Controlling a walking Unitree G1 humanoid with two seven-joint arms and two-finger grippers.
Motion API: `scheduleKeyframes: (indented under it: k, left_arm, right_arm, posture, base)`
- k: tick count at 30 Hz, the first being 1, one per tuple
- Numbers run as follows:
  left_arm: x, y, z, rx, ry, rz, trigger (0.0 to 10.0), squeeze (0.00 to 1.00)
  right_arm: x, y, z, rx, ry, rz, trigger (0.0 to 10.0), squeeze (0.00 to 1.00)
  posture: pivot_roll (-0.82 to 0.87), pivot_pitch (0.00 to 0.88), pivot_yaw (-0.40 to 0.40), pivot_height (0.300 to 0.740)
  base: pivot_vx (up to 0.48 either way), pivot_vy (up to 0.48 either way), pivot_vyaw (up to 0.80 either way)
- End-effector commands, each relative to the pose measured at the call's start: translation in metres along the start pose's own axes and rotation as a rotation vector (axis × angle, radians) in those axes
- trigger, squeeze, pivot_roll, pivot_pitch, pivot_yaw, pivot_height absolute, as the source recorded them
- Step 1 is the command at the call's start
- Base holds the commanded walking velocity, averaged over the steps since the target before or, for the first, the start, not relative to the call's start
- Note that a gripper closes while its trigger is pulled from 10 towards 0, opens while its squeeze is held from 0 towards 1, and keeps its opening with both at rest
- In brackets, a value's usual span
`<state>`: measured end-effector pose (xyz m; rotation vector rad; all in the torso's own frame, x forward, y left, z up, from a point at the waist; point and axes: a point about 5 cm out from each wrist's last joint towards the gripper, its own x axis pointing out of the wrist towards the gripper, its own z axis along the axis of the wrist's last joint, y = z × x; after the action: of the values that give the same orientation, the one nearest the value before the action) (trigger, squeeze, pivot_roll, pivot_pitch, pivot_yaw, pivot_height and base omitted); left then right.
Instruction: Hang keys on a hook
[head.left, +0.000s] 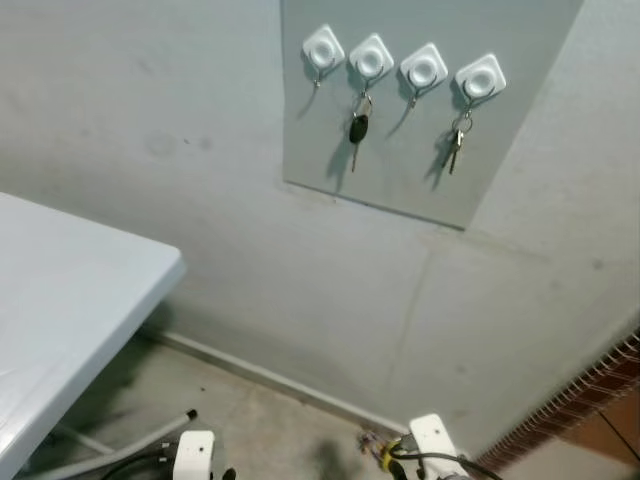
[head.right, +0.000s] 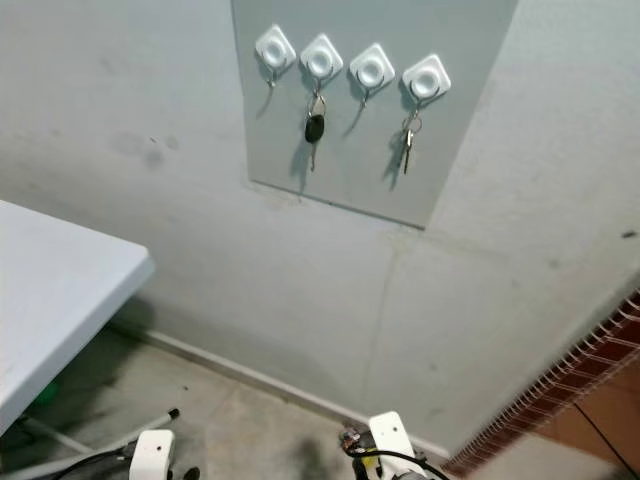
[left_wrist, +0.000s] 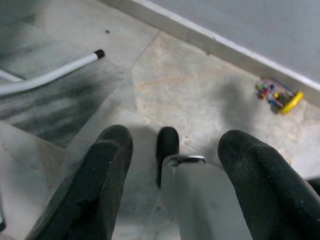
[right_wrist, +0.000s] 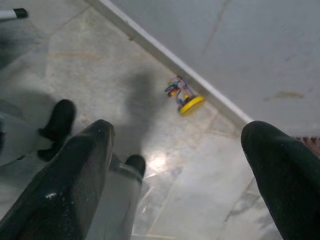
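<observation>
The white plastic surface (head.left: 70, 320) sits on the left. Far up on the grey wall board (head.left: 400, 180), four white square hooks hold two sets: a black-headed key (head.left: 357, 130) on the second hook (head.left: 371, 58), small silver keys (head.left: 456, 142) on the fourth hook (head.left: 480, 78). Both hang straight, so the job looks done. Best to stay back. The left end effector (left_wrist: 172, 170) and right end effector (right_wrist: 180, 165) hang low, spread wide, holding nothing.

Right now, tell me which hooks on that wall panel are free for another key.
Free: the leftmost white square hook and the third hook. Taken: the second hook holds a black-headed key, and the rightmost hook holds a silver key bunch.
</observation>
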<state>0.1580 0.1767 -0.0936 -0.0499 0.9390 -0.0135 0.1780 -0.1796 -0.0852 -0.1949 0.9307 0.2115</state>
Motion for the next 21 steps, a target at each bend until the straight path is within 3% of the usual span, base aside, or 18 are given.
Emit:
scheduleKeyframes:
  k: [1,21]
  left_arm:
    - [-0.0001,-0.0025,-0.0024,-0.003,0.008,0.002,10.0,0.00]
    - [0.0007,-0.0040,-0.0007,-0.001,0.010,-0.003,10.0,0.00]
  right_arm:
    - [0.0002,-0.0009,0.0017,0.024,-0.011,-0.015,10.0,0.00]
    - [0.0014,0.0050,0.0032,0.027,-0.014,0.001,10.0,0.00]
  posture:
    - [-0.10,0.000,-0.025,0.740]
    - [-0.10,0.000,-0.023,0.740]
  base:
    - [0.000,0.000,0.80]
    - [0.000,0.000,0.80]
